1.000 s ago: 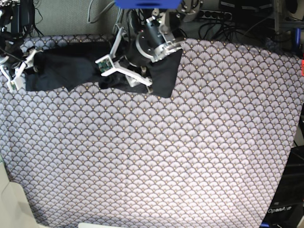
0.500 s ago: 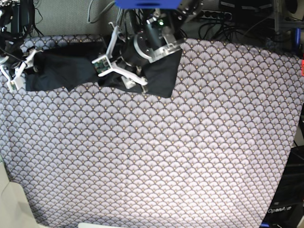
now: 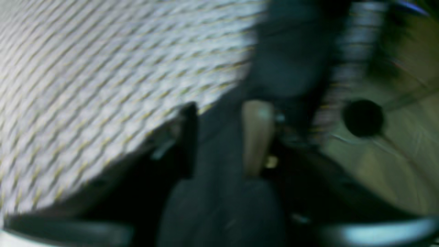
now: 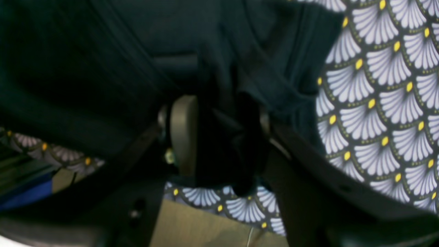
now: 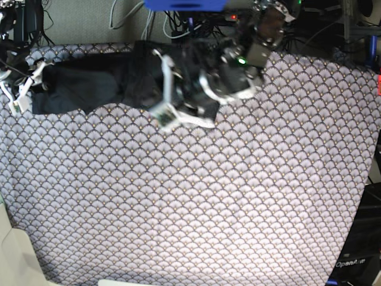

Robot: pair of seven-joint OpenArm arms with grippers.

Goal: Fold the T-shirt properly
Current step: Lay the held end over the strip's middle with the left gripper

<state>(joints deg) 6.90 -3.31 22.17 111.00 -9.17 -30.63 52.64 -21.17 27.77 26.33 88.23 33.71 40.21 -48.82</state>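
The black T-shirt (image 5: 89, 83) lies stretched along the table's back edge, and its right end lies flat under my left arm. In the base view my left gripper (image 5: 181, 107) is blurred over that right end. In the blurred left wrist view the left gripper (image 3: 221, 140) is closing on dark T-shirt cloth (image 3: 219, 192) that runs between its fingers. My right gripper (image 5: 28, 89) is at the shirt's left end, by the table's left edge. In the right wrist view the right gripper (image 4: 223, 137) is part open over a bunched fold of the T-shirt (image 4: 103, 51).
The table is covered with a grey scallop-patterned cloth (image 5: 208, 196). Cables and a power strip (image 5: 271, 18) lie behind the back edge. A beige board (image 5: 12, 250) stands at the lower left, and a black box (image 5: 354, 262) at the lower right.
My left arm has swung to the right and turned, leaving the shirt's right end where it lay. My right gripper and the shirt's left end have stayed put.
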